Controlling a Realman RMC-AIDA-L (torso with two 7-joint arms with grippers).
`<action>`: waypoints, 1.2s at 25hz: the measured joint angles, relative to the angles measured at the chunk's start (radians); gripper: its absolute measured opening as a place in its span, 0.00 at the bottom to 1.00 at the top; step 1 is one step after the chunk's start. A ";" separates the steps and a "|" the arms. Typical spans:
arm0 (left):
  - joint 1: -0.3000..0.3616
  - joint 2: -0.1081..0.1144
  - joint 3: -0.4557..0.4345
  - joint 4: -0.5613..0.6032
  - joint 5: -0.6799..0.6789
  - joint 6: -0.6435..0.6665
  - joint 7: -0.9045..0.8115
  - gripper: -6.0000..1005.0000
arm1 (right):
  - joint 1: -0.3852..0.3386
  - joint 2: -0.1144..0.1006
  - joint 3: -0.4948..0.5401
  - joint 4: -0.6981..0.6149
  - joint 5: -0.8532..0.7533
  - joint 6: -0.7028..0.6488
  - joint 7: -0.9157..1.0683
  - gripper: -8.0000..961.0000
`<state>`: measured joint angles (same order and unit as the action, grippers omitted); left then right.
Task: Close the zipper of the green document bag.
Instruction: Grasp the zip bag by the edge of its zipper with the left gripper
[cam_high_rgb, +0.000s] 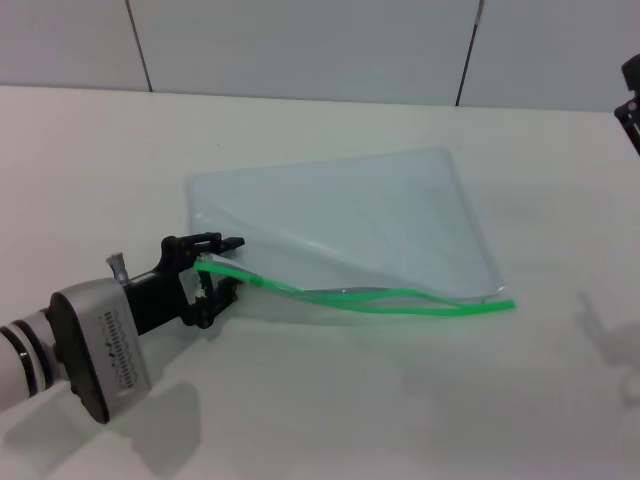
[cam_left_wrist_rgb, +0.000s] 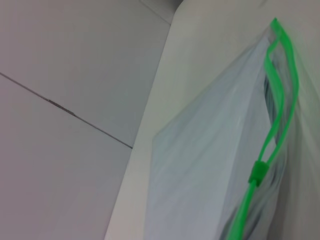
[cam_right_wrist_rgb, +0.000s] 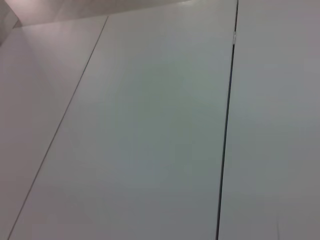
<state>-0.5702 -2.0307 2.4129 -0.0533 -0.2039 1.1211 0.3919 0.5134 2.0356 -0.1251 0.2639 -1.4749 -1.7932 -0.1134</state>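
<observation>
The green document bag (cam_high_rgb: 340, 215) lies on the white table, a translucent pale pouch with the zipper (cam_high_rgb: 400, 303) along its near edge. My left gripper (cam_high_rgb: 228, 266) is at the bag's near-left corner, closing on the zipper's end, with a crease running across the pouch. In the left wrist view the small slider (cam_left_wrist_rgb: 257, 173) sits close to the gripper. Beyond it the two zipper (cam_left_wrist_rgb: 280, 95) strips stand apart until they meet at the far corner. My right gripper (cam_high_rgb: 630, 100) is parked at the far right edge, only partly in view.
The white table (cam_high_rgb: 400, 400) spreads around the bag, and a panelled wall (cam_high_rgb: 300, 40) stands behind it. The right wrist view shows only wall panels (cam_right_wrist_rgb: 150, 125).
</observation>
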 joint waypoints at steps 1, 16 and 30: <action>-0.002 0.000 0.000 0.000 0.000 0.000 0.003 0.52 | 0.001 0.000 -0.001 0.000 -0.001 0.000 0.000 0.89; -0.003 0.000 -0.011 0.023 -0.010 0.000 0.047 0.11 | 0.005 0.000 -0.011 0.000 -0.001 0.000 0.001 0.89; 0.022 -0.006 -0.008 0.067 -0.075 -0.007 0.210 0.08 | 0.008 0.001 -0.013 0.000 -0.001 0.000 0.002 0.88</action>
<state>-0.5484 -2.0364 2.4050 0.0136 -0.2786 1.1143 0.6017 0.5218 2.0366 -0.1378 0.2638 -1.4757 -1.7931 -0.1119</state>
